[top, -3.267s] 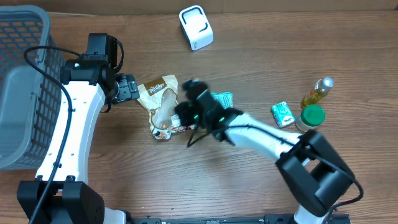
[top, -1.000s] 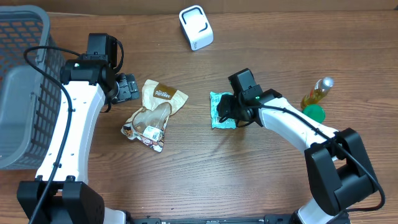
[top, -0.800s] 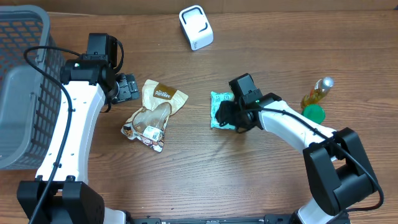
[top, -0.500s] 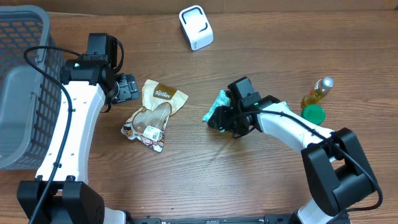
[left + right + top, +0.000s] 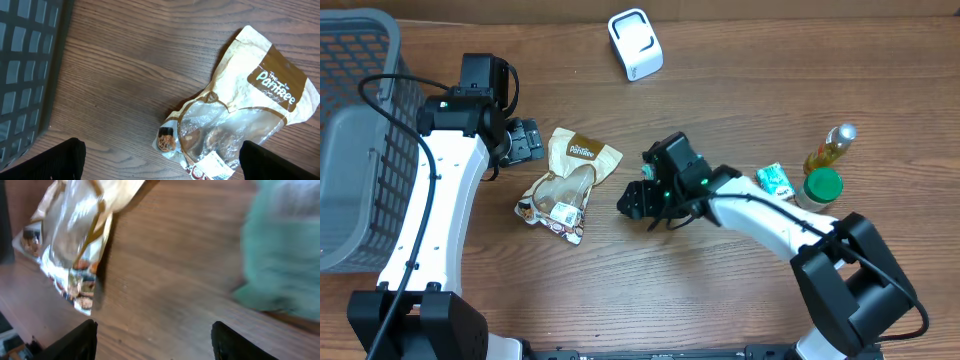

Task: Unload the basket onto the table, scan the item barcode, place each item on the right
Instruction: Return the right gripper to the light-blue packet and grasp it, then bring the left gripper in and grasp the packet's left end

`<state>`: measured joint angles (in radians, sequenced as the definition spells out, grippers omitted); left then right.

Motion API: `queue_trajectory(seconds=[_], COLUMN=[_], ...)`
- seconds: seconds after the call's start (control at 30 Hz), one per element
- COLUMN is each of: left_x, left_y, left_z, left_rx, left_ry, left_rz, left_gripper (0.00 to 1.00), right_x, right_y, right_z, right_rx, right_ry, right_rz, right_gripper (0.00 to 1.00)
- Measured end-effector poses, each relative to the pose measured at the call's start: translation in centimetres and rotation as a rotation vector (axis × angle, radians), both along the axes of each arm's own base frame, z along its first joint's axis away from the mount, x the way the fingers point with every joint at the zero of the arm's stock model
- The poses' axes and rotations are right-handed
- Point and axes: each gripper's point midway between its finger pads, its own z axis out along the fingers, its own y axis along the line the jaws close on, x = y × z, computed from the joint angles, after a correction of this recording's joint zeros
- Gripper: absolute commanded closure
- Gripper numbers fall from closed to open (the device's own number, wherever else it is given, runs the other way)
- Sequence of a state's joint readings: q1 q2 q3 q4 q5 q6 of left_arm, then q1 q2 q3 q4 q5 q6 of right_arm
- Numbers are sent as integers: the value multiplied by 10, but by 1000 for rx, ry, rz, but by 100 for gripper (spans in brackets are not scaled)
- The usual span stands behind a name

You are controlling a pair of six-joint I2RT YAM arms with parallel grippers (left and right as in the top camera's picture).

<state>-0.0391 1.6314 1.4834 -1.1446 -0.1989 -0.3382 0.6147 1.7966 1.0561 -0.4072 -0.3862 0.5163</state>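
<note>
The snack bag (image 5: 572, 178) lies just ahead of the right gripper (image 5: 628, 202), whose jaws stand parted and empty; the wide-open left gripper (image 5: 530, 140) sits closer, beside its top end.

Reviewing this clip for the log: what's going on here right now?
Neither arm holds anything. The right gripper, jaws open, hangs over the wooden table between the crinkled tan-and-clear snack bag and a blurred teal packet. The left gripper hovers open beside the bag's top. The white boxy device, probably the scanner, stands apart, farther back.
</note>
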Motion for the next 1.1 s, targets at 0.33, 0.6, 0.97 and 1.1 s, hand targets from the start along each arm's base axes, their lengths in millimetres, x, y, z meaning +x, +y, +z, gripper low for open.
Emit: queue_trajectory(seconds=[0.33, 0.6, 0.97, 1.1], left_x=[14, 47, 49, 40], left_y=[0, -8, -127, -185], left_z=[4, 18, -6, -51], left_rx=[-2, -44, -498, -542], left_ry=[-60, -210, -120, 7], left_rz=[1, -3, -245, -355], left_gripper=[0, 1, 96, 96], right_x=[67, 84, 91, 90], right_y=[-74, -101, -107, -109], right_z=[14, 12, 12, 11], right_rx=[-14, -77, -107, -115], right_ry=[-43, -115, -154, -148], right_rz=[-175, -186, -194, -193], right_gripper=[11, 3, 12, 32])
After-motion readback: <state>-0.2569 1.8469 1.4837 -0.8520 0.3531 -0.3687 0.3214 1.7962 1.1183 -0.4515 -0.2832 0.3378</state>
